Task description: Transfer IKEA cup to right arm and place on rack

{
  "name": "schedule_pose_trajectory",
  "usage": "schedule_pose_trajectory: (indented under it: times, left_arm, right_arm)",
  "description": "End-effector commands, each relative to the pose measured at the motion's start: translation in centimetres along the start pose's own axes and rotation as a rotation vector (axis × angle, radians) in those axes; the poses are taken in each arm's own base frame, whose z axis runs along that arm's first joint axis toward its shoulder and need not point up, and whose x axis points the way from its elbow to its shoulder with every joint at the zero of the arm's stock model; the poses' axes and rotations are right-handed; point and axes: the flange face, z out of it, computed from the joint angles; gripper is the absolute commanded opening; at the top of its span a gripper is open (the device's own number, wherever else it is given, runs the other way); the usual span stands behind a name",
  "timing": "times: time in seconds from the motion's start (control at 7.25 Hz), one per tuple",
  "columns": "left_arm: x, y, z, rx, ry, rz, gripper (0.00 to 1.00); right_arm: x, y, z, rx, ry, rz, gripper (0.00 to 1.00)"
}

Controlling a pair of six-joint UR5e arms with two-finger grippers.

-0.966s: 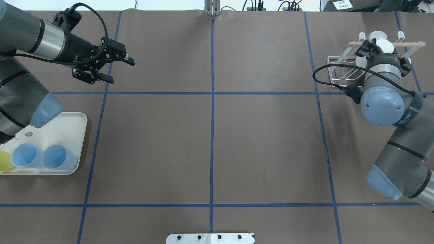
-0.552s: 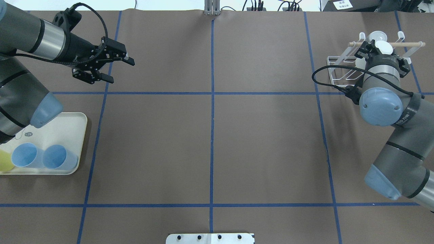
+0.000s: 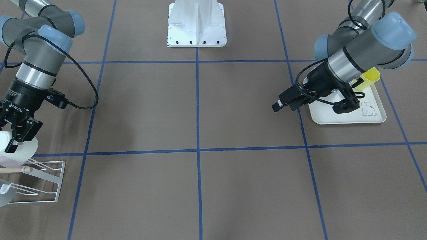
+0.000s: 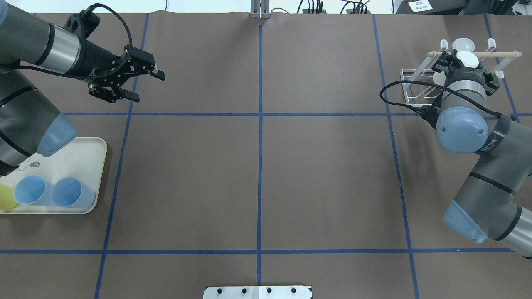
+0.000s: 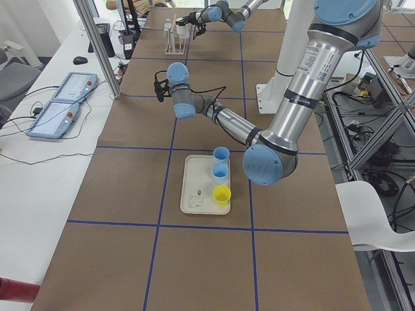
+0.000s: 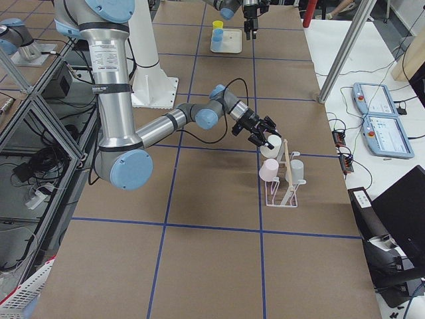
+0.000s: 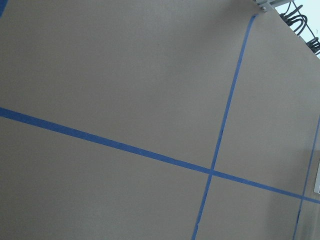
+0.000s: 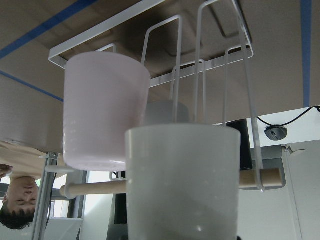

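The right pincer is clamped on the white cup, holding it mouth-down over the rack. Whether the cup sits on a prong yet cannot be told. Just beyond it the wooden dowel crosses. A pink cup hangs upturned on the prongs just beside the held one, and a grey cup sits behind them. Far across the bench, the left pincer hovers with its fingers apart and empty. Near it lies a cream tray with two blue cups and a yellow cup.
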Motion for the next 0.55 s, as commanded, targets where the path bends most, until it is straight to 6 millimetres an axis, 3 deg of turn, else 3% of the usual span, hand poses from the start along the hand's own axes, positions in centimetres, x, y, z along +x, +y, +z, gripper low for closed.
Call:
schedule_pose_trajectory:
  times: [0.0,0.41]
  left_arm:
    - [-0.05,0.00,0.00,0.000,-0.001,-0.001,1.00]
    - [0.04,0.01,0.00,0.000,0.000,0.002,1.00]
  right_arm:
    - [0.06,-0.05,0.01,0.001,0.000,0.001,0.98]
    - [0.25,0.12,-0.18,0.001,0.019,0.018,0.98]
